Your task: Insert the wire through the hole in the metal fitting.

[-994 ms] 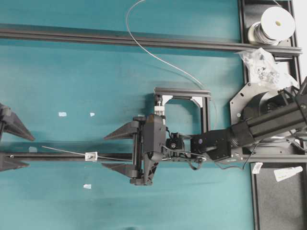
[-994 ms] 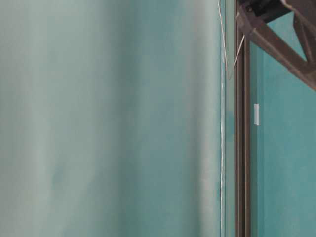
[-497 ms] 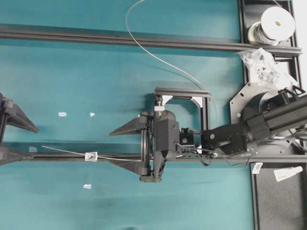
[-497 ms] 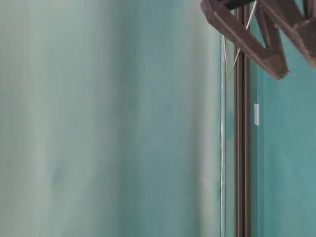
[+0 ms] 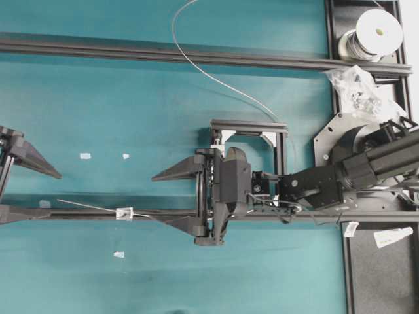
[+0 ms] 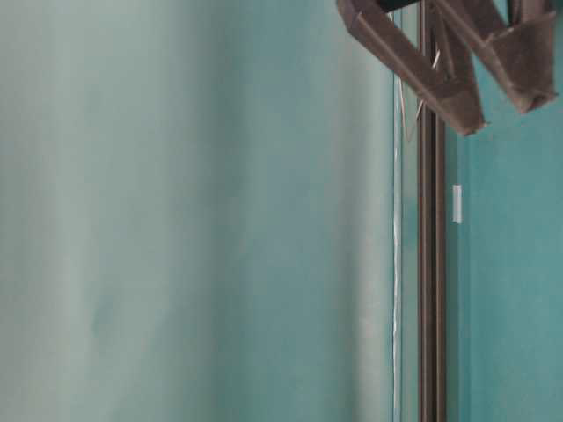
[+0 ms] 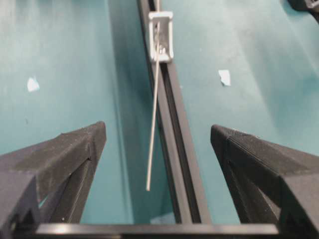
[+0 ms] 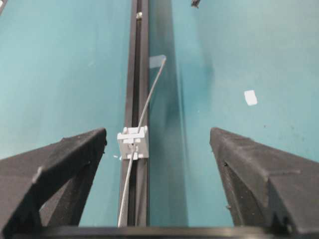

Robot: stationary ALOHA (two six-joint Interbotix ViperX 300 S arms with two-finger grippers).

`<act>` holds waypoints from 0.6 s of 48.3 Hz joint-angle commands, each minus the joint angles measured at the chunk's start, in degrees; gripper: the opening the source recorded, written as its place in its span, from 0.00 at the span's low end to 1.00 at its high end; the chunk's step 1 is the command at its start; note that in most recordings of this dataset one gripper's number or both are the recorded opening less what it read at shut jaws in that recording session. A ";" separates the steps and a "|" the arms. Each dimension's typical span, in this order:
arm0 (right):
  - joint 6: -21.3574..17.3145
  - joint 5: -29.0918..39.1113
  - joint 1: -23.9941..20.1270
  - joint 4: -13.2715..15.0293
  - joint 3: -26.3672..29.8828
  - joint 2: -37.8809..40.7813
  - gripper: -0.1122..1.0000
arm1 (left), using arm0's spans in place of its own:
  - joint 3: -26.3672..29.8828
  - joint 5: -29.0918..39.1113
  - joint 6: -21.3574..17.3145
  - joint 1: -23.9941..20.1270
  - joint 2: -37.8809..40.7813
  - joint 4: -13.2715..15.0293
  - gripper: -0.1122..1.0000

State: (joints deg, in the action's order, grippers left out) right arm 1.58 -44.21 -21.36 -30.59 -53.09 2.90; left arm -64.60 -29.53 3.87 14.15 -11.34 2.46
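Observation:
The metal fitting (image 5: pixel 124 213) sits on the lower black rail (image 5: pixel 85 214), a small silvery square. The thin wire (image 5: pixel 216 80) curves down from the top and runs along that rail. It passes through the fitting (image 7: pixel 162 36), and its straight free end (image 7: pixel 148 189) sticks out beyond. My left gripper (image 5: pixel 52 193) is open at the left edge, its fingers either side of that free end (image 7: pixel 158 134) without touching it. My right gripper (image 5: pixel 158 200) is open to the right of the fitting (image 8: pixel 133 142), with the wire (image 8: pixel 124 199) between its fingers, untouched.
A second black rail (image 5: pixel 163 53) crosses the top. At the top right lies a wound silver spool (image 5: pixel 378 29), with a plastic bag of small parts (image 5: pixel 357 88) below it. A black bracket frame (image 5: pixel 249 125) stands behind my right wrist. White tape scraps (image 5: pixel 85 156) dot the teal cloth.
My right gripper has drawn back to the right, away from the fitting. My left gripper has moved right towards the wire's free end. Both stayed open; wire and fitting have not moved.

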 commanded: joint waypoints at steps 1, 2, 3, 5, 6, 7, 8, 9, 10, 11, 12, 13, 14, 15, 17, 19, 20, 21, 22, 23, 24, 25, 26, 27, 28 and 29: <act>0.18 -1.14 0.00 0.09 0.35 -1.49 0.95 | 0.70 -1.49 -1.05 -0.18 -0.88 -0.18 0.66; 0.18 -1.23 0.00 0.09 0.26 -1.41 0.95 | 0.70 -1.67 -1.23 0.00 -0.88 -0.18 0.66; 0.18 -1.41 0.00 0.00 0.18 -1.49 0.95 | 0.62 -1.85 -1.32 -0.18 -0.88 -0.18 0.66; 0.18 -1.58 0.00 0.09 0.09 -1.41 0.95 | 0.44 -2.20 -1.32 -0.18 -0.88 -0.18 0.66; 0.18 -1.67 0.00 0.09 0.09 -1.41 0.95 | 0.44 -2.29 -1.32 -0.18 -0.88 -0.18 0.66; 0.18 -1.85 0.00 0.09 0.00 -1.41 0.95 | 0.35 -2.37 -1.32 -0.18 -0.88 -0.18 0.66; 0.18 -2.02 0.00 0.09 -0.09 -1.41 0.95 | 0.35 -2.37 -1.32 -0.18 -0.88 -0.18 0.66; 0.18 -2.11 0.09 0.09 -0.09 -1.49 0.95 | 0.35 -2.37 -1.32 -0.18 -0.88 -0.18 0.66; 0.18 -2.11 0.00 0.09 -0.09 -1.41 0.95 | 0.35 -2.46 -1.32 -0.18 -0.88 -0.18 0.66; 0.18 -2.11 0.00 0.09 -0.09 -1.41 0.95 | 0.35 -2.46 -1.32 -0.18 -0.88 -0.18 0.66; 0.18 -2.11 0.00 0.09 -0.09 -1.41 0.95 | 0.35 -2.37 -1.32 -0.18 -0.88 -0.18 0.66; 0.18 -2.20 0.00 0.09 -0.09 -1.41 0.95 | 0.26 -2.37 -1.32 -0.18 -0.88 -0.18 0.66; 0.18 -2.11 0.00 0.09 -0.09 -1.49 0.95 | 0.26 -2.37 -1.32 -0.18 -0.88 -0.18 0.66; 0.18 -2.20 0.00 0.09 -0.09 -1.41 0.95 | 0.35 -2.37 -1.32 -0.18 -0.88 -0.18 0.66; 0.18 -2.11 0.00 0.09 -0.09 -1.41 0.95 | 0.35 -2.37 -1.32 -0.18 -0.88 -0.18 0.66; 0.18 -2.11 0.09 0.09 -0.09 -1.41 0.95 | 0.35 -2.46 -1.32 -0.18 -0.88 -0.18 0.66; 0.18 -2.20 0.00 0.09 -0.09 -1.41 0.95 | 0.44 -2.46 -1.32 -0.18 -0.88 -0.18 0.66; 0.18 -2.11 0.00 0.09 0.00 -1.41 0.95 | 0.44 -2.46 -1.32 -0.18 -0.88 -0.18 0.66; 0.18 -2.11 0.00 0.00 0.00 -1.41 0.95 | 0.44 -2.46 -1.32 -0.18 -0.88 -0.18 0.66; 0.18 -2.20 0.00 0.09 0.00 -1.41 0.95 | 0.44 -2.46 -1.32 -0.18 -0.88 -0.18 0.66; 0.18 -2.11 0.00 0.09 0.00 -1.41 0.95 | 0.44 -2.46 -1.32 -0.18 -0.88 -0.18 0.66; 0.09 -2.11 0.00 0.09 0.00 -1.41 0.95 | 0.44 -2.46 -1.32 -0.18 -0.88 -0.18 0.66; 0.18 -2.20 0.00 0.09 0.00 -1.41 0.95 | 0.44 -2.37 -1.32 -0.18 -0.88 -0.18 0.66; 0.18 -2.11 0.00 0.09 0.09 -1.41 0.95 | 0.44 -2.37 -1.23 -0.18 -0.88 -0.18 0.66; 0.09 -2.11 0.00 0.09 0.09 -1.41 0.95 | 0.44 -2.46 -1.23 -0.18 -0.88 -0.18 0.66; 0.09 -2.20 0.00 0.09 0.09 -1.41 0.95 | 0.44 -2.37 -1.23 -0.18 -0.88 -0.18 0.66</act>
State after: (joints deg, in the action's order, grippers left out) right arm 1.67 -45.79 -21.36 -30.59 -53.53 2.81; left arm -64.69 -31.38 2.72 14.15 -11.34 2.46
